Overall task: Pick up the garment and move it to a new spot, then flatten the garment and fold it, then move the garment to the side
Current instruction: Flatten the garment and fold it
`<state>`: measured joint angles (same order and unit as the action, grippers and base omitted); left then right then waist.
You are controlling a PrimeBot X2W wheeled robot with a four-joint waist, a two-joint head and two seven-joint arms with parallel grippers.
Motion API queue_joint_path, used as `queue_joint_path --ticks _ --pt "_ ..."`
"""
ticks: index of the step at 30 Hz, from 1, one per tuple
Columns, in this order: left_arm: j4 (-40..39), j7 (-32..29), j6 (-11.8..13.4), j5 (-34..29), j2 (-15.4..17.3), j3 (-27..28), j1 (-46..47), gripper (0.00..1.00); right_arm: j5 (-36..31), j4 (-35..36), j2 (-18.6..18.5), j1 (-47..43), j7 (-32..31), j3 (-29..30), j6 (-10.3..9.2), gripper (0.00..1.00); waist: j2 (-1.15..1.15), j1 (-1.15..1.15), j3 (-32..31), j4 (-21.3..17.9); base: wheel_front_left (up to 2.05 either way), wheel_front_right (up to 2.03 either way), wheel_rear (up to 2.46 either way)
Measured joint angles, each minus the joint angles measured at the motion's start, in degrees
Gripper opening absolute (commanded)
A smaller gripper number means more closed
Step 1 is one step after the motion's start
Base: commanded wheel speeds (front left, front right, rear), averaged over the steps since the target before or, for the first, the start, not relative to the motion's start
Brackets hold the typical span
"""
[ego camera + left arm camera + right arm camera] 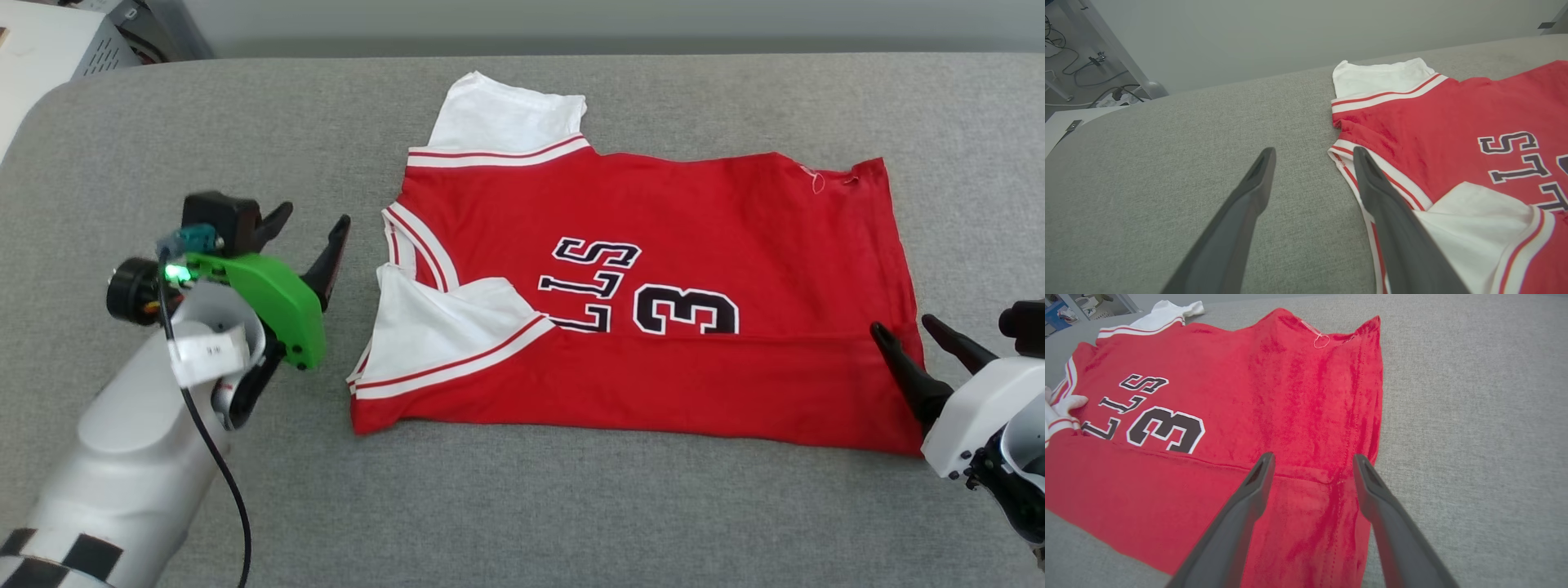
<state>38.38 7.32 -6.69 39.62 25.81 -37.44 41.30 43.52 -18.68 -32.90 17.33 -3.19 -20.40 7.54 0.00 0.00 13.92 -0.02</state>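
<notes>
At the far left, the left gripper (313,219), two long dark fingers on a bright green plastic wrist bracket (273,298), hangs over bare cloth of the grey woven fabric surface (571,506); its jaws stand wide apart with nothing between them. It sits just beside the neck end of the garment (653,245), a red jersey-style T-shirt with white short sleeves, striped red-and-white trim and black white-outlined lettering with a number 3. From the left wrist view the left gripper (1314,154) shows one finger over grey fabric and the other crossing the striped neckline of the garment (1433,122); whether it touches the trim I cannot tell.

The garment lies flat in the middle of the surface, neck to the left, hem to the right; the far sleeve spreads out toward the back; the near sleeve is folded in over the chest; the near long side is folded up over the lower part of the lettering.

At the right, the right gripper (904,325) is spread open at the near hem corner. In its wrist view the right gripper (1313,458) has one finger above the red cloth of the garment (1249,396) and the other at the hem edge; no cloth is pinched; contact I cannot tell.
</notes>
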Motion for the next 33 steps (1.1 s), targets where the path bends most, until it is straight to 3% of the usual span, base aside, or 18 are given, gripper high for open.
queue_joint_path --ticks 2,10,14,19,28,29,30,31,33 --pt "-1.9 -5.4 -0.2 2.1 1.3 -0.3 1.9 1.00 -0.4 1.1 -0.1 -0.6 -0.1 0.3 0.00 1.00 0.00 0.00 -0.5 0.4 0.00 0.00 0.00" --pt "-10.1 -36.8 -0.6 15.5 4.7 -7.4 4.0 1.00 -2.3 3.8 0.3 -2.0 -2.1 2.1 0.00 1.00 0.00 0.00 -1.6 1.2 0.00 0.00 0.00" --pt "-12.0 -45.4 -0.6 19.5 7.1 -10.5 4.0 1.00 -2.7 4.7 0.9 -2.0 -3.6 2.2 0.00 1.00 0.00 0.00 -1.3 0.7 0.00 0.00 0.00" --pt "-11.7 -49.7 -0.6 20.7 7.9 -13.4 3.9 1.00 -3.1 5.4 1.5 -2.0 -4.9 2.1 0.00 1.00 0.00 0.00 -0.4 -0.1 0.00 0.00 0.00" --pt "-7.5 -49.7 -0.6 22.0 7.4 -15.5 2.9 1.00 -3.4 5.4 2.2 -0.7 -5.9 1.2 0.00 1.00 0.00 0.00 2.0 -2.0 0.00 0.00 0.00" --pt "-7.5 -49.6 -0.6 22.1 7.4 -15.5 2.9 0.66 -3.4 5.4 2.2 -0.6 -5.9 1.2 0.00 1.00 0.00 0.00 2.1 -2.1 0.00 0.00 0.00" --pt "-7.4 -49.2 -0.6 22.3 7.5 -15.5 2.9 0.25 -3.4 5.4 2.2 -0.5 -5.9 1.2 0.00 1.00 0.00 0.00 2.1 -2.2 0.00 0.00 0.00" --pt "-7.4 -48.6 -0.6 22.6 7.5 -15.6 2.8 0.00 -3.4 5.3 2.1 -0.5 -5.9 1.1 0.00 1.00 0.00 0.00 2.0 -2.3 0.00 0.00 0.00" --pt "-7.6 -46.9 -0.6 22.7 7.5 -16.1 2.8 0.00 -3.5 5.4 1.9 -0.4 -5.9 1.1 0.00 1.00 0.00 0.00 1.6 -2.2 0.00 0.00 0.00"
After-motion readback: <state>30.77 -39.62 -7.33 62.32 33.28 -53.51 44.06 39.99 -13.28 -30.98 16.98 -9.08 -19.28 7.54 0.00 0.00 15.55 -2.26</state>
